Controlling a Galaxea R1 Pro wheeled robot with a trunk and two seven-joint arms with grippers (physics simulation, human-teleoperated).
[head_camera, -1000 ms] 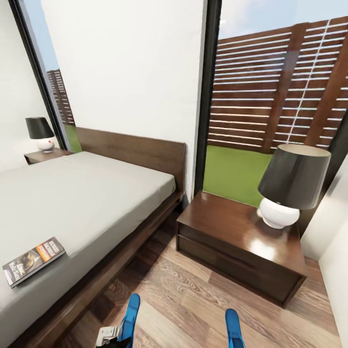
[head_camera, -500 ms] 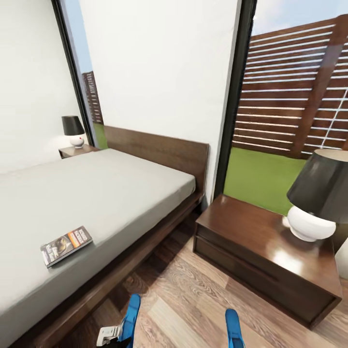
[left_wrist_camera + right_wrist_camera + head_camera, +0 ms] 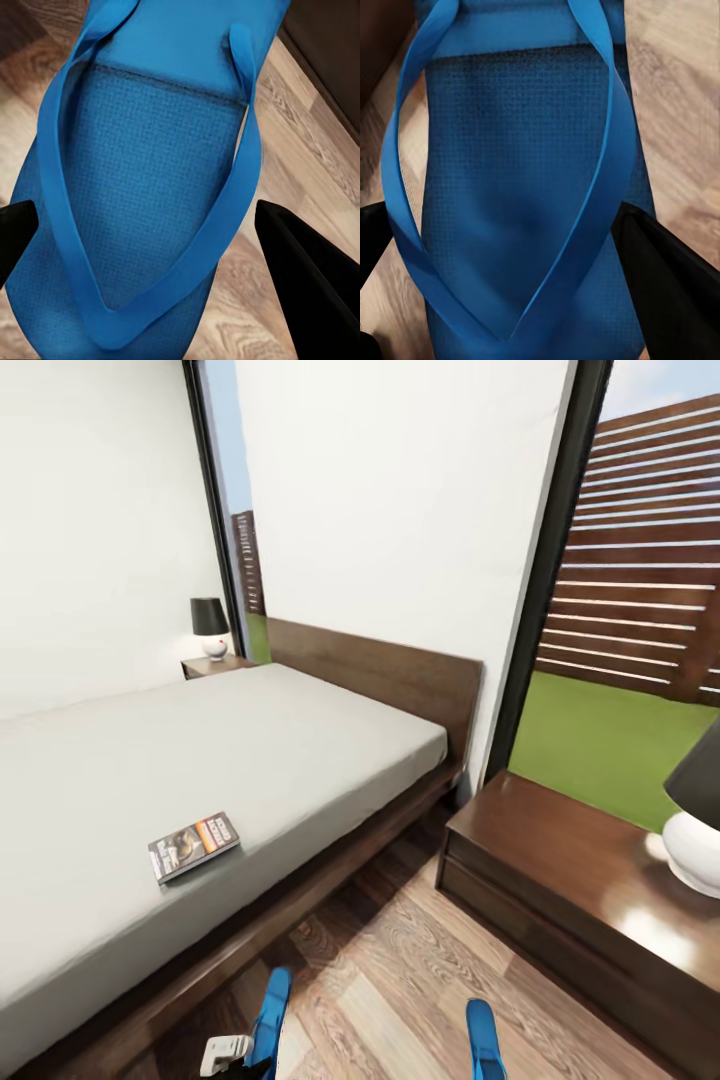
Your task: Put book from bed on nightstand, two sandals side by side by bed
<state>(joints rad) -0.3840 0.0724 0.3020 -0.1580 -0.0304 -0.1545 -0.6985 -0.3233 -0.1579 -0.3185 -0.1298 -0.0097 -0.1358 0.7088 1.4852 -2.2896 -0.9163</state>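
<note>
Book on the bed, a sandal in each gripper.

The book [image 3: 194,846] lies flat on the bed [image 3: 120,780], long axis slanting toward the headboard. Left gripper [image 3: 142,225] clasps the left sandal [image 3: 271,1005], right gripper [image 3: 506,232] the right sandal [image 3: 484,1038]; both sandals point forward over the floor [image 3: 380,980], nightstand [image 3: 590,900] at right.

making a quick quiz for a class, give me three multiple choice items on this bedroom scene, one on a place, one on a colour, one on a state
1. Where does the book lie?
A. on the bed
B. on the floor
C. on the nightstand

2. What colour are the sandals?
A. red
B. blue
C. green

3. What state is the near nightstand's drawer in?
A. pulled out
B. missing
C. closed

Key: 1 A, it rests on the grey mattress; 2 B, both wrist views show blue straps and soles; 3 C, its front sits flush.
</note>
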